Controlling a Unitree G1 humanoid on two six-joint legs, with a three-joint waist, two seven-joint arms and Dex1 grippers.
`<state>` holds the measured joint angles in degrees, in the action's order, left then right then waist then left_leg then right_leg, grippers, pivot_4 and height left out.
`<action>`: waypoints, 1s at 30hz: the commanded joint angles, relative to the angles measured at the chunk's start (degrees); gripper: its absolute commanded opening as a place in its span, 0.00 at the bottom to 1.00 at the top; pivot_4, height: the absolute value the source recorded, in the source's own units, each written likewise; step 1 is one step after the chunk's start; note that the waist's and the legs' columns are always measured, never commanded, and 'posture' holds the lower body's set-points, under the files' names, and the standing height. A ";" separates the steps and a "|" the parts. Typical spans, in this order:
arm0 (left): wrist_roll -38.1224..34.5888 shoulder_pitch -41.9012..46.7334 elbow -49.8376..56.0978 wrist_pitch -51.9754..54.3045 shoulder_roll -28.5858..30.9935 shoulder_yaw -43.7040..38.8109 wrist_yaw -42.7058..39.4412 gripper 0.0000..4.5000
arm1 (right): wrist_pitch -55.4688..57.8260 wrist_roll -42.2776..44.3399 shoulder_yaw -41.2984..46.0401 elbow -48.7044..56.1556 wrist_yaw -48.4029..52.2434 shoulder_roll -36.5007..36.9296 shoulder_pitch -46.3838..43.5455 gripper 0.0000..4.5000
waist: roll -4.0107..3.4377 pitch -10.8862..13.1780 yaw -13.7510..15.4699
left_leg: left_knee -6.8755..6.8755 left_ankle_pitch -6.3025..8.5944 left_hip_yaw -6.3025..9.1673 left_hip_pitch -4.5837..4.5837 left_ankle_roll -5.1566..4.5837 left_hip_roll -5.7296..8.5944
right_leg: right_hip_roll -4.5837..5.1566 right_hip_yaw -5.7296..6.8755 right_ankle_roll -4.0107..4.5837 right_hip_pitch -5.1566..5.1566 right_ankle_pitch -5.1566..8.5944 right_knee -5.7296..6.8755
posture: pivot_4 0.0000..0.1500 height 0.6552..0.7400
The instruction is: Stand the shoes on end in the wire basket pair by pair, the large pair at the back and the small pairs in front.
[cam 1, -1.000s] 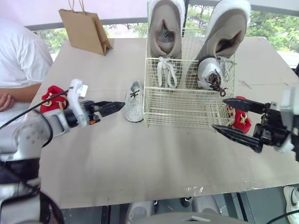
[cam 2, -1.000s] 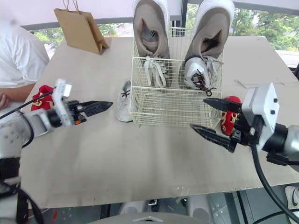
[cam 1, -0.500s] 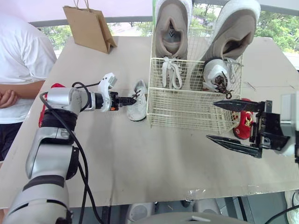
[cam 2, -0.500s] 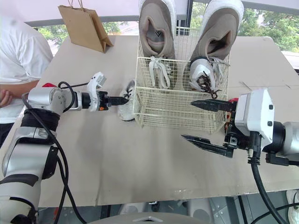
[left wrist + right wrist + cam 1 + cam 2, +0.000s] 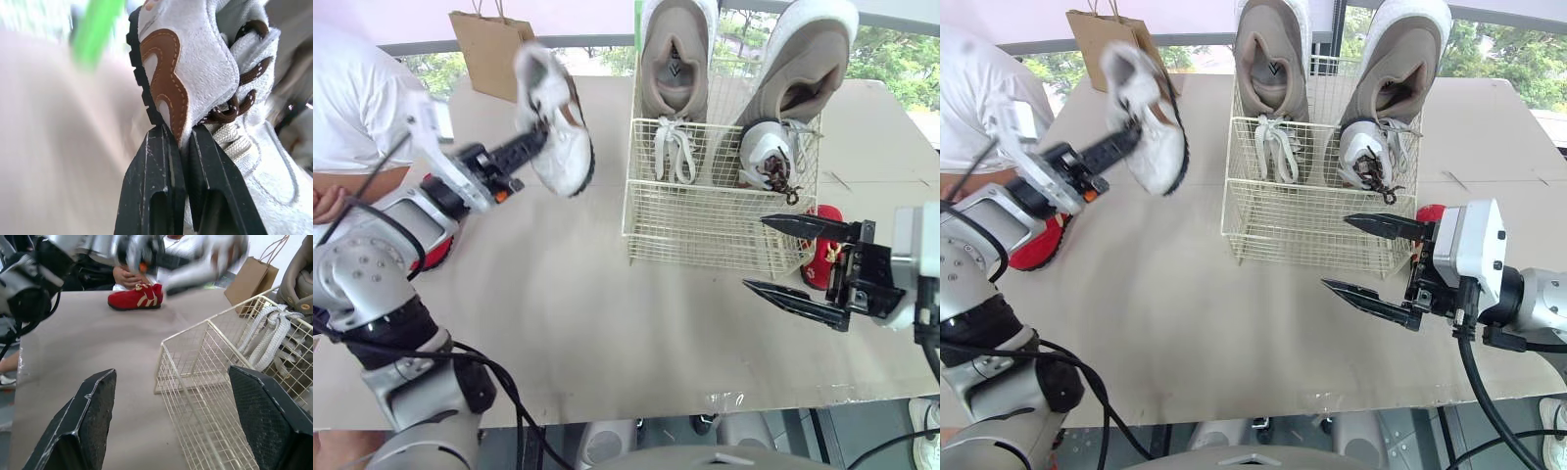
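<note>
Tabletop [image 5: 607,323] of beige board by leafy windows [image 5: 889,51]; left gripper [image 5: 178,134] tight on white shoe [image 5: 564,147], right gripper [image 5: 755,253] wide.

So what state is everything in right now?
Small white shoe: held in the air
Left gripper: shut on that shoe
Right gripper: open, empty
Wire basket: partly filled
Large grey shoes: on end at the back
Second small white shoe: on end in front
Red shoes: on the table, outside the basket
Paper bag: upright
</note>
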<state>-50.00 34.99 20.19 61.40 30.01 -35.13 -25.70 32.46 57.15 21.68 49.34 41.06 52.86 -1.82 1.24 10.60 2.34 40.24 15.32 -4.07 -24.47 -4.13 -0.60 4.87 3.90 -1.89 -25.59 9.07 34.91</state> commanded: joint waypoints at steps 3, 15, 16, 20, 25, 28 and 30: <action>11.53 0.80 12.78 -20.88 -3.04 13.83 0.77 0.01 | -1.70 -1.17 0.41 -1.27 0.65 -0.21 -1.30 0.77 | -0.01 -0.04 0.13 | 0.01 -0.02 -0.06 0.10 0.01 0.13 | -0.01 -0.02 0.00 0.11 -0.02 0.03 | 1.00 1.00; 45.89 -2.16 -13.35 -85.42 -13.64 34.50 -1.93 0.01 | 0.53 1.85 7.76 3.08 -4.27 0.34 4.26 0.77 | -0.06 -0.11 0.19 | 0.00 0.02 -0.14 0.19 -0.58 -0.07 | -0.55 -0.09 0.12 0.12 -0.08 0.02 | 1.00 1.00; 47.49 -1.69 -15.81 -88.33 -14.60 34.98 -0.79 0.01 | 0.71 2.62 8.35 3.63 -5.16 0.23 4.90 0.77 | -0.05 -0.11 0.21 | 0.02 0.04 -0.14 0.19 -0.61 -0.06 | -0.53 -0.08 0.11 0.13 -0.08 0.02 | 1.00 1.00; 52.56 -0.90 -24.82 -97.72 -16.84 36.85 2.38 0.01 | 1.36 4.70 11.33 5.62 -8.69 0.19 7.46 0.77 | -0.04 -0.11 0.20 | 0.08 0.12 -0.19 0.14 -0.77 -0.04 | -0.50 -0.06 0.08 0.12 -0.11 0.00 | 1.00 1.00; 59.24 0.02 -33.23 -102.59 -18.65 38.62 7.90 0.01 | 1.69 6.43 13.82 7.01 -11.77 0.47 10.47 0.77 | -0.03 -0.12 0.16 | 0.08 0.16 -0.24 0.15 -0.84 -0.04 | -0.53 -0.04 -0.23 0.11 -0.28 -0.01 | 1.00 1.00; 59.42 -2.56 -34.22 -101.50 -17.76 40.07 6.74 0.01 | 1.59 7.35 14.63 7.67 -12.77 0.73 11.42 0.77 | -0.05 -0.20 0.12 | 0.09 0.16 -0.25 0.19 -0.85 -0.04 | -0.53 -0.05 -0.26 0.13 -0.29 0.01 | 1.00 1.00; 55.45 -5.51 -31.74 -98.27 -16.26 41.04 2.90 0.01 | 1.55 7.70 15.02 7.75 -13.03 0.97 11.86 0.77 | -0.09 -0.32 0.09 | 0.09 0.16 -0.24 0.33 -0.85 -0.06 | -0.53 -0.05 -0.26 0.24 -0.29 0.00 | 1.00 1.00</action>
<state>7.40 31.28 -12.28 -39.16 13.37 4.48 -20.38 34.73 63.98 34.55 55.76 28.44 53.36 9.95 1.15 10.28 2.43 40.32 15.49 -4.33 -23.99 -4.99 -0.67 4.35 3.84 -2.15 -25.23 8.80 34.91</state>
